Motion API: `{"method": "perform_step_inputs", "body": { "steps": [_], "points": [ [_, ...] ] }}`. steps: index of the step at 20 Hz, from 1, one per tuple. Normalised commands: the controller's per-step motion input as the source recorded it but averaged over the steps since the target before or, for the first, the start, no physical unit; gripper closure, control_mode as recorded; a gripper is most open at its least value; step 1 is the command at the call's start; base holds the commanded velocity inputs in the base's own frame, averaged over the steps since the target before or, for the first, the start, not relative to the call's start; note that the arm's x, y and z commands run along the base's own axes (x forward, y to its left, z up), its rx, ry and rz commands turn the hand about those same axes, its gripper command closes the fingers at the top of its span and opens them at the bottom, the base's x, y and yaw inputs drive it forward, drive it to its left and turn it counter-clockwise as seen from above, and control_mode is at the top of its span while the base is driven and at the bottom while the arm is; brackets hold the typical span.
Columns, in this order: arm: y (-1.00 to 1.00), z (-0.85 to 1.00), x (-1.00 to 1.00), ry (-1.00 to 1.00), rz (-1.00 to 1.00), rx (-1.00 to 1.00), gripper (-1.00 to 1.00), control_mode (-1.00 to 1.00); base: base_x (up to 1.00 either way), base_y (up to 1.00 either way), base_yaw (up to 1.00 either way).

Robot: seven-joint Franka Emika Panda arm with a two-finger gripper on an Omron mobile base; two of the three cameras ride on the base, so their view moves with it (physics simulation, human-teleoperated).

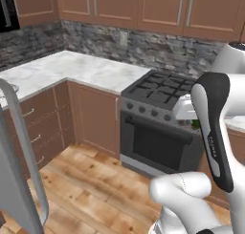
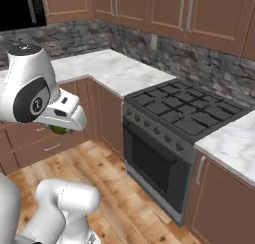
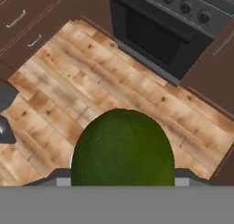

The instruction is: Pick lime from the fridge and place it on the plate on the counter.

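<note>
Filling the lower centre of the hand view, the lime [image 3: 122, 147] sits clenched in the gripper [image 3: 122, 179], its rounded green body showing no clear long axis. In the right base view it peeks out at the left, above the wooden floor [image 3: 114, 88], in front of the drawers.

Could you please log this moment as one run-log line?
phase: carry | gripper: shut on lime | position: above wooden floor
</note>
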Motion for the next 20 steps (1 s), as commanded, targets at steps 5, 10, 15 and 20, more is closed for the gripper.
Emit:
{"method": "perform_step_inputs", "body": {
  "steps": [5,10,15,20],
  "points": [
    [0.00,0.00,0.00,0.00,0.00,0.00,1.00,1.00,0.41,-0.96,0.50],
    [0.00,0.00,0.00,0.00,0.00,0.00,1.00,1.00,0.83,-0.60,0.61],
    [0.00,0.00,0.00,0.00,0.00,0.00,1.00,1.00,0.78,-0.45,0.68],
    [0.00,0.00,0.00,0.00,0.00,0.00,1.00,1.00,0.96,-0.05,0.53]
  ]
}}
